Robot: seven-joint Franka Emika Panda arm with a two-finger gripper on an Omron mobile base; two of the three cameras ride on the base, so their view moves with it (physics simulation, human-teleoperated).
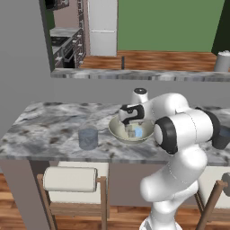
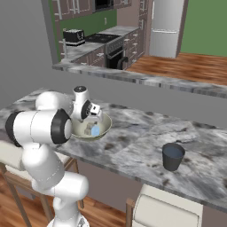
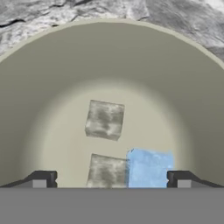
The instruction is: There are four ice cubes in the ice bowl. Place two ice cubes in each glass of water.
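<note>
- grey marbled counter [image 1: 49, 128] carries everything;
- beige ice bowl [image 1: 117, 130] sits around the middle;
- two glasses of water, one [image 1: 88, 139] near the bowl; the other [image 2: 172, 156] well apart

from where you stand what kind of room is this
A home kitchen, by the look of it, and rendered rather than real: a marble-patterned counter with stools tucked under it, a tall fridge at the back, and a stove with a toaster beside it.
</note>
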